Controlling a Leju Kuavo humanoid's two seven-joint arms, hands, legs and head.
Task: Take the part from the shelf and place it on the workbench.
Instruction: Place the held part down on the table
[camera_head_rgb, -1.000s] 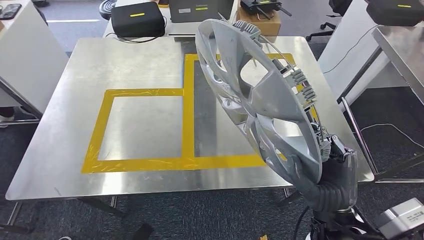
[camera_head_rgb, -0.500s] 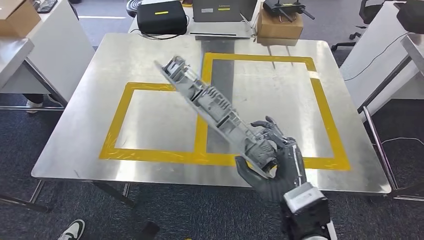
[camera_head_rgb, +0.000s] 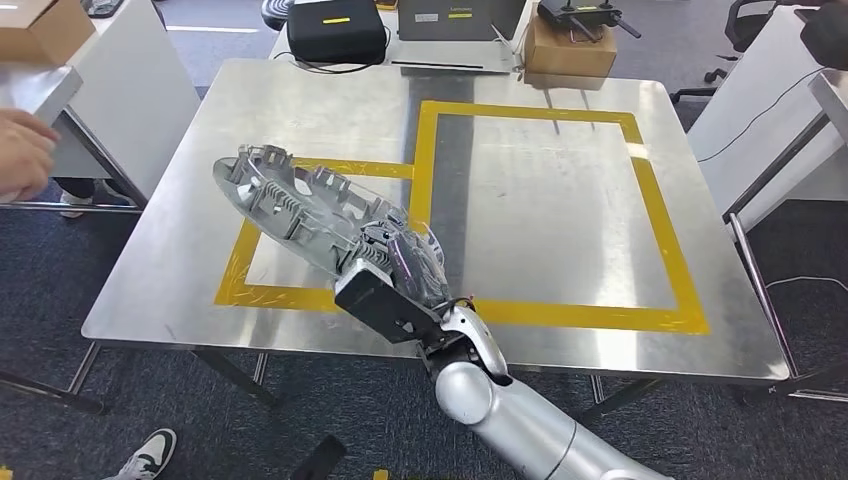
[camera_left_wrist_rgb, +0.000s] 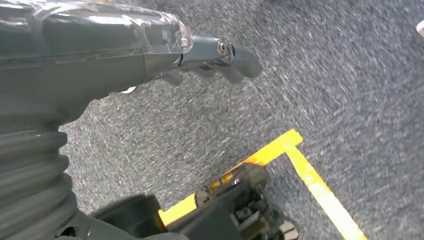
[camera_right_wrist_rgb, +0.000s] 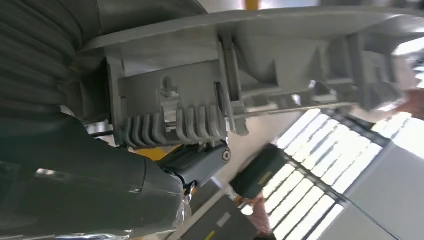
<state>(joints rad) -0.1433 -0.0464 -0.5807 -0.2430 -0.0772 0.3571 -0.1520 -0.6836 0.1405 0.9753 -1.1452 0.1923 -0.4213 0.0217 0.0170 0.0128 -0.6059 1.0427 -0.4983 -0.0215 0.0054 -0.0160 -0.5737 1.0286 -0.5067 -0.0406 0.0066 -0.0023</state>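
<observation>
Grey plastic, the part (camera_head_rgb: 300, 205) is gripped at its near edge by the right hand (camera_head_rgb: 395, 280) and hangs tilted over the desk (camera_head_rgb: 520, 200), above the left of two yellow tape rectangles (camera_head_rgb: 425, 160). The right wrist view brings close its ribs and clips (camera_right_wrist_rgb: 175, 125), which the head view shows small. The left hand (camera_left_wrist_rgb: 215, 57) hangs over grey carpet (camera_left_wrist_rgb: 350, 75), holding nothing, fingers slightly curled. Behind the desk stand a black case (camera_head_rgb: 335, 30) and a cardboard box (camera_head_rgb: 570, 48); their labels are not readable.
</observation>
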